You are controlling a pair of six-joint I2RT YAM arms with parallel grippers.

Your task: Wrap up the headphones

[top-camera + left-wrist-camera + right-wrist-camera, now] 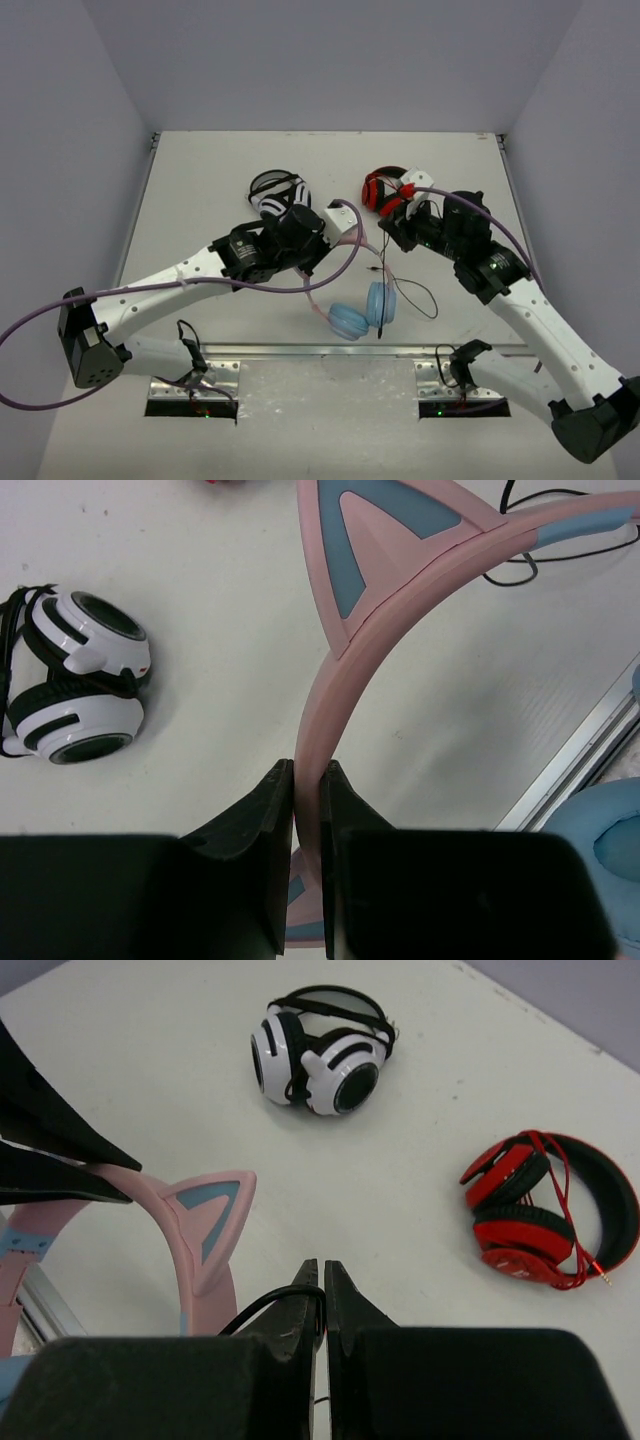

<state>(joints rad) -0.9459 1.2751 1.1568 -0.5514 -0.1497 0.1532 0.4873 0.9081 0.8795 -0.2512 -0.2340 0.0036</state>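
The headphones have a pink headband point(352, 228) with cat ears point(385, 545) and light-blue earcups point(365, 312) that hang near the table's front edge. My left gripper point(307, 772) is shut on the pink headband point(325, 690) and holds it up off the table. My right gripper point(322, 1268) is shut on the thin black cable point(262, 1307), just right of a cat ear point(205, 1222). The cable point(415, 298) loops over the table right of the earcups.
Black-and-white headphones point(278, 192) lie at the back centre-left and show in the left wrist view point(80, 675) and the right wrist view point(320, 1055). Red-and-black headphones point(385, 187) lie behind my right gripper, also in the right wrist view point(545, 1215). A metal rail point(330, 350) runs along the front edge.
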